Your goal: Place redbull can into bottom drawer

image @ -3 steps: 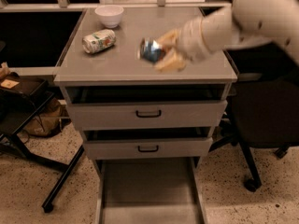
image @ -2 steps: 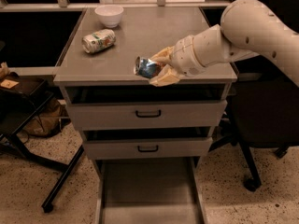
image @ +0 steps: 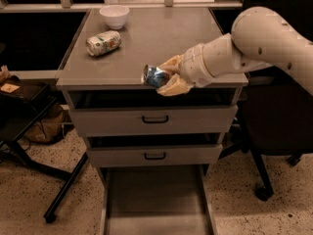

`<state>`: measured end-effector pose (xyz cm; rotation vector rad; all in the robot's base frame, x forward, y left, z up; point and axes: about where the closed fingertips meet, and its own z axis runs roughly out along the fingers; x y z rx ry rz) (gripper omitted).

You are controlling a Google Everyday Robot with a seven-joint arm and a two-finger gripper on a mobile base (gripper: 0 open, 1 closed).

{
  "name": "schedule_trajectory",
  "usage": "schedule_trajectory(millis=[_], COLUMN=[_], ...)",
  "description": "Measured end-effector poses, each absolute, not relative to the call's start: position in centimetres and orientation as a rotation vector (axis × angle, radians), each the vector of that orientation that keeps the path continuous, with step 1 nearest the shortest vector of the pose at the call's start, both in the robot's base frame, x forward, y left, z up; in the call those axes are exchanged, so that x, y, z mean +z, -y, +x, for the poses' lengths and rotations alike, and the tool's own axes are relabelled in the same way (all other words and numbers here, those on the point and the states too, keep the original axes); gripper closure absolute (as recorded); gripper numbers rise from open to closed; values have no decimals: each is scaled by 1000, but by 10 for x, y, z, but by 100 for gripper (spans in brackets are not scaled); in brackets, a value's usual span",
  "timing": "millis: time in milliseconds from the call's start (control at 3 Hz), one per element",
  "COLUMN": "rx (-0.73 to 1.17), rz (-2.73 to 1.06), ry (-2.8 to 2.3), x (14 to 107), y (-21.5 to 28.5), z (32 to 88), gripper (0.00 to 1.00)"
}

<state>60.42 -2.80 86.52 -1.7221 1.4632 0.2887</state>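
My gripper (image: 165, 76) is shut on the redbull can (image: 154, 75), a small blue-and-silver can held sideways with its silver end facing left. It hangs at the front edge of the grey cabinet top (image: 146, 38), above the two upper drawers. The tan fingers (image: 172, 86) clasp the can from above and below. The bottom drawer (image: 155, 199) is pulled out open below, showing its bare grey floor and low side walls. My white arm reaches in from the right.
A white-and-green labelled can (image: 103, 42) lies on its side on the cabinet top at the back left, next to a white bowl (image: 114, 16). A black chair (image: 274, 131) stands to the right and a black stand (image: 29, 146) to the left.
My gripper has carried the redbull can forward and down, from over the middle of the cabinet top to its front edge. The other can and bowl have not moved.
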Motion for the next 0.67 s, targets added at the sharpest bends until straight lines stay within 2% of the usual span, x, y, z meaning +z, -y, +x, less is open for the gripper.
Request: schedule_trajectory(millis=[667], rx=[355], rz=[-1557], ry=[-1648], x=[796], y=[39], z=[532], gripper=[100])
